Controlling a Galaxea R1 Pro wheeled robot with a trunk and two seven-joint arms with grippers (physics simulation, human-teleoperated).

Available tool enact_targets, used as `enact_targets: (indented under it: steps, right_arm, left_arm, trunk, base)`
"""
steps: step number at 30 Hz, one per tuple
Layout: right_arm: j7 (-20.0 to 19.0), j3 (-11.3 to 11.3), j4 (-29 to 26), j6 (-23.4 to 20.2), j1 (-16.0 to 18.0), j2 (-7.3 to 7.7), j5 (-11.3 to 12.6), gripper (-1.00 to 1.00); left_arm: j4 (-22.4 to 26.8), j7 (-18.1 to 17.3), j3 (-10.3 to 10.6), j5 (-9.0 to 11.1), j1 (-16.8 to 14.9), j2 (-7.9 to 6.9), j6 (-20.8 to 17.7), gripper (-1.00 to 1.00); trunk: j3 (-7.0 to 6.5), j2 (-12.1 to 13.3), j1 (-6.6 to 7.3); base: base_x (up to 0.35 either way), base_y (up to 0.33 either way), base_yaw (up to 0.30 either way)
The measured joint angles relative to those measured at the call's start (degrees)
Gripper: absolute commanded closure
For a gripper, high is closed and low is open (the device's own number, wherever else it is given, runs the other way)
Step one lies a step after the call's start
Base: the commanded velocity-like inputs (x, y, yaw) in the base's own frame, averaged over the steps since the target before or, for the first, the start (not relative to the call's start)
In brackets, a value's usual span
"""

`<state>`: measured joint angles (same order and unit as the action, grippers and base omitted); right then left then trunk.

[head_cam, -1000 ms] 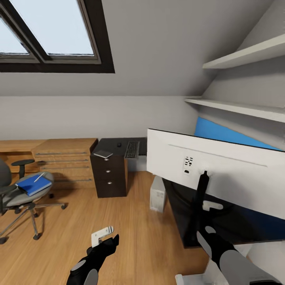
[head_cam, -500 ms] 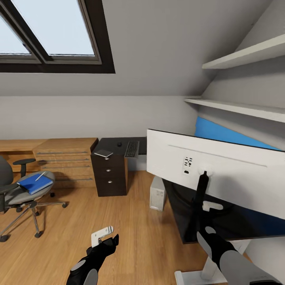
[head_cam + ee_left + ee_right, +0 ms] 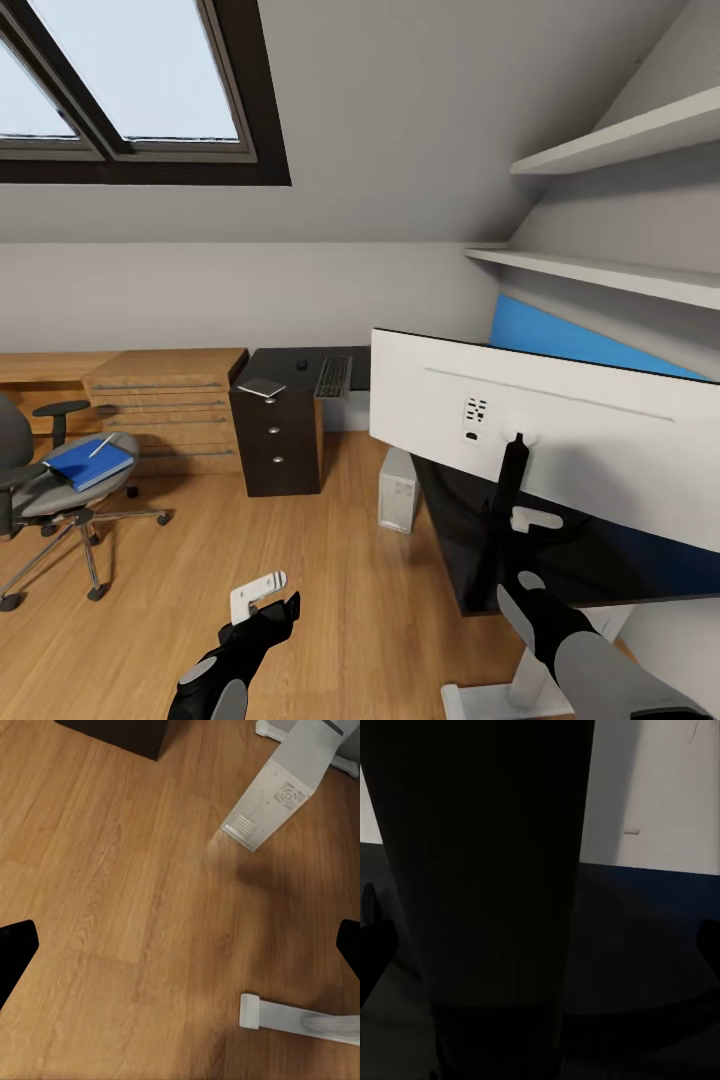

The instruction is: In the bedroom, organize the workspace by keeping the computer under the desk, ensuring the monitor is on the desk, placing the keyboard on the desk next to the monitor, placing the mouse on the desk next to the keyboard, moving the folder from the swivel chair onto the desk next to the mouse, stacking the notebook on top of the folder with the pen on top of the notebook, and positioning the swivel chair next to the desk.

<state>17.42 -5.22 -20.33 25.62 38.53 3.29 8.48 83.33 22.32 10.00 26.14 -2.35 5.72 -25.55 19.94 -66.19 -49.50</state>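
Seen from behind, the monitor [image 3: 560, 440] sits near the front edge of the table [image 3: 470, 570], white back toward the head camera, with its thin stand [image 3: 505, 500] just above the right claw [image 3: 522, 585]. Could tip or slide off that edge under a sideways push on the stand, being top-heavy by judgement. Could also fall on the computer [image 3: 398, 490], on the floor just beside the table.

Right claw: looks spread wide, dark stand between the fingers [image 3: 371, 945], real contact impossible to tell in such darkness. Left claw [image 3: 262, 605]: released, empty, over bare floor.

Well apart: folder [image 3: 88, 465] with pen [image 3: 99, 446] on the swivel chair [image 3: 40, 495]. Keyboard [image 3: 334, 378], mouse [image 3: 301, 365] and notebook [image 3: 260, 388] lying on the far part of the table.
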Motion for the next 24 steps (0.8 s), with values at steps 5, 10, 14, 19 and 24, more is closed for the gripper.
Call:
enact_targets:
  steps: [5,10,14,19,24]
  right_arm:
    - [0.0,0.0,0.0,0.0,0.0,0.00,0.0,-1.00]
    - [0.0,0.0,0.1,0.0,0.0,0.00,0.0,-1.00]
    - [0.0,0.0,0.1,0.0,0.0,0.00,0.0,-1.00]
    - [0.0,0.0,0.0,0.0,0.0,0.00,0.0,-1.00]
    - [0.0,0.1,0.0,0.0,0.0,0.01,0.1,-1.00]
  left_arm:
    - [0.0,0.0,0.0,0.0,0.0,0.00,0.0,-1.00]
    - [0.0,0.0,0.1,0.0,0.0,0.00,0.0,-1.00]
    - [0.0,0.0,0.1,0.0,0.0,0.00,0.0,-1.00]
    - [0.1,0.0,0.0,0.0,0.0,-0.01,0.0,-1.00]
    - [0.1,0.0,0.0,0.0,0.0,-0.01,0.0,-1.00]
  trunk:
    - [0.00,0.0,-0.02]
    - [0.00,0.0,-0.03]
    - [0.00,0.0,-0.01]
    - [0.00,0.0,-0.02]
    - [0.00,0.0,-0.02]
  base:
    - [-0.075,0.000,0.000]
    - [-0.249,0.000,0.000]
    - [-0.147,-0.012,0.000]
    - [-0.193,-0.149,0.000]
    - [-0.228,-0.231,0.000]
